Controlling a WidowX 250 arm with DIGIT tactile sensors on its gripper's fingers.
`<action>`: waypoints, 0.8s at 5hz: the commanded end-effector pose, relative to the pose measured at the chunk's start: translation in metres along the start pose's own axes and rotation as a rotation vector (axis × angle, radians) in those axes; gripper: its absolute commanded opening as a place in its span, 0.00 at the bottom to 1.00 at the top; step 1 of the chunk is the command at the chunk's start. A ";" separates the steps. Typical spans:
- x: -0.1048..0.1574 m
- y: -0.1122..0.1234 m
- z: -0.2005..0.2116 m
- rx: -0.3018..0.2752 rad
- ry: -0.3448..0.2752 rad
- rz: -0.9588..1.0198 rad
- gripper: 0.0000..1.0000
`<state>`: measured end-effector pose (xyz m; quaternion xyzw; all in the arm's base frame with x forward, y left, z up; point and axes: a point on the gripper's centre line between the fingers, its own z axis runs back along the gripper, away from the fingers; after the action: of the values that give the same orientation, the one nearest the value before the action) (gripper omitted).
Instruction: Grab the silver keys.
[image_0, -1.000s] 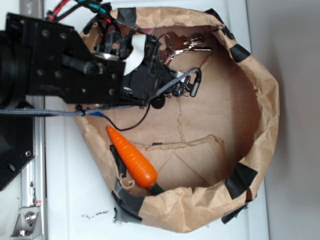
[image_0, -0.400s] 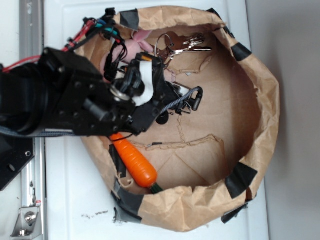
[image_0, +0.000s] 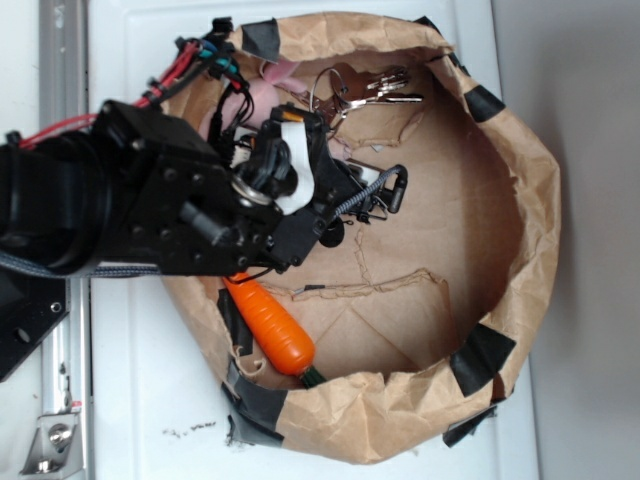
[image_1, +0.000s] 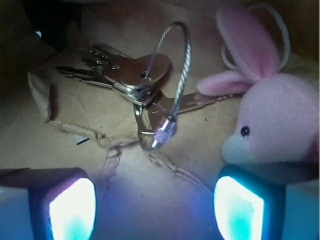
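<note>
My claw (image_1: 155, 200) hangs wide and empty, the silver keys (image_1: 130, 80) lying just ahead on the bag floor beside the pink bunny (image_1: 275, 120). Nothing's grabbed yet; I judge closing in and pinching remain.

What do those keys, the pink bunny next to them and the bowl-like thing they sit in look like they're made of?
The silver keys look like polished metal: they glint, and hang on a twisted wire loop. The pink bunny seems soft plush, with a fuzzy nap and a glossy bead eye. The container appears to be crumpled brown paper, torn in places and patched with black tape.
</note>
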<state>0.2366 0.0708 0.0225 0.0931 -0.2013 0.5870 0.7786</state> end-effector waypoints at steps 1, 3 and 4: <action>0.008 0.031 0.011 0.015 -0.011 0.065 1.00; 0.019 0.032 0.038 0.019 0.041 -0.064 1.00; 0.029 -0.027 0.067 0.053 0.184 -0.090 1.00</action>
<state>0.2554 0.0549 0.0834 0.0779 -0.0903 0.5636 0.8174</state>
